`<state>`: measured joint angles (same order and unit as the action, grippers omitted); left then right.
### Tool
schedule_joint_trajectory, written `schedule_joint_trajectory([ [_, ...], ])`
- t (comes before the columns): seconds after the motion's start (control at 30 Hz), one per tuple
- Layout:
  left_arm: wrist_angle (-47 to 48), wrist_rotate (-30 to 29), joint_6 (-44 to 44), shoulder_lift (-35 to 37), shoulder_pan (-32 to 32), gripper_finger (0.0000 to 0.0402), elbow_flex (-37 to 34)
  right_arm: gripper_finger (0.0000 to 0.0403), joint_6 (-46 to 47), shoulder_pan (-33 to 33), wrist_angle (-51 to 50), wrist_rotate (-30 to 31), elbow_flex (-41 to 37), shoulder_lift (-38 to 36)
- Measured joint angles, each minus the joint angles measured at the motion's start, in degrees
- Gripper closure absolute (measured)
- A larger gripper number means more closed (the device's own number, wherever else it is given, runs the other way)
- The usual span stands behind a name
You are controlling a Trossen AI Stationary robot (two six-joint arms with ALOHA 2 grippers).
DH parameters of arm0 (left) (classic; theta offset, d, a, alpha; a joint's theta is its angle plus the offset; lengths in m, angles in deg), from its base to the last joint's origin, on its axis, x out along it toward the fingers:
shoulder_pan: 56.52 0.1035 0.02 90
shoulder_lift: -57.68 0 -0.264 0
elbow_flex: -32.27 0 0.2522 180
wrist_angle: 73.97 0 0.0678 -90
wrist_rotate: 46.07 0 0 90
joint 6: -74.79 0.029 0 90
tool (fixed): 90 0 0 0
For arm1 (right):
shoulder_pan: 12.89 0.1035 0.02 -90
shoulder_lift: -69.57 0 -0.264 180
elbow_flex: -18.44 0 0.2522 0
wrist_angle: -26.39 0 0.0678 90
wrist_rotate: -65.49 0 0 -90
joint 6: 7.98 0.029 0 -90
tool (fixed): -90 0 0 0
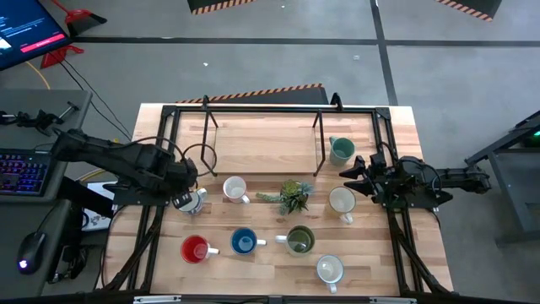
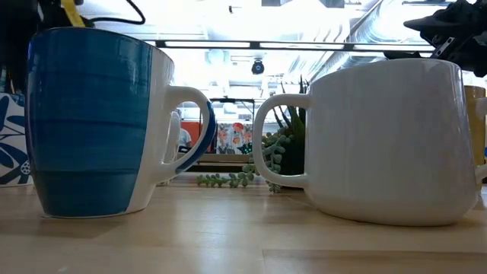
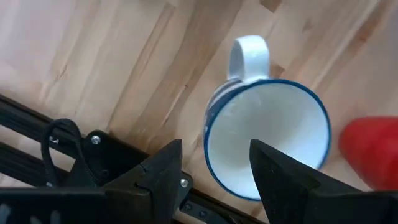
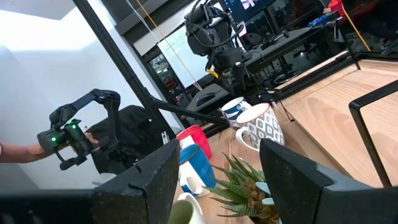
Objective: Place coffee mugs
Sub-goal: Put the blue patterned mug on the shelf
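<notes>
Eight mugs stand on the wooden table. My left gripper (image 3: pixel 214 152) (image 1: pixel 184 196) hovers open over a white mug with a blue rim (image 3: pixel 267 134) (image 1: pixel 193 202). One finger is above its hollow and the other is outside its wall, on the side away from the handle (image 3: pixel 249 53); no touch shows. My right gripper (image 4: pixel 217 155) (image 1: pixel 348 178) is open and empty, between the teal mug (image 1: pixel 342 149) and a white mug (image 1: pixel 342 201). Another white mug (image 1: pixel 234 189), the red (image 1: pixel 196 248), blue (image 1: pixel 244 242) (image 2: pixel 91 122), olive (image 1: pixel 299 241) and near white mug (image 1: pixel 330 269) (image 2: pixel 388 137) stand apart.
A small spiky green plant (image 1: pixel 292 197) sits mid-table between the mugs. A black metal rack (image 1: pixel 261 110) frames the far half of the table, with bare wood inside it. Black frame rails (image 3: pixel 112 155) run along the table's left and right sides.
</notes>
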<state>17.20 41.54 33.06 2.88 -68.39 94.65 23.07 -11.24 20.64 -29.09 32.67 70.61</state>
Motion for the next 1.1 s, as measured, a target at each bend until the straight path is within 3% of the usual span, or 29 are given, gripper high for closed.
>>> schedule_joint_trajectory([
  [0.47, -2.3, -6.2, -0.2, -5.3, -4.5, 0.0224, -1.1, 0.0192, 1.2, 0.0, 0.0, 0.0, 0.0, 0.0],
  [1.1, -5.8, -7.0, 7.8, -11.7, -7.0, 0.0222, -1.1, 0.0192, 2.6, 0.0, 0.0, -0.6, 0.0, 0.0],
])
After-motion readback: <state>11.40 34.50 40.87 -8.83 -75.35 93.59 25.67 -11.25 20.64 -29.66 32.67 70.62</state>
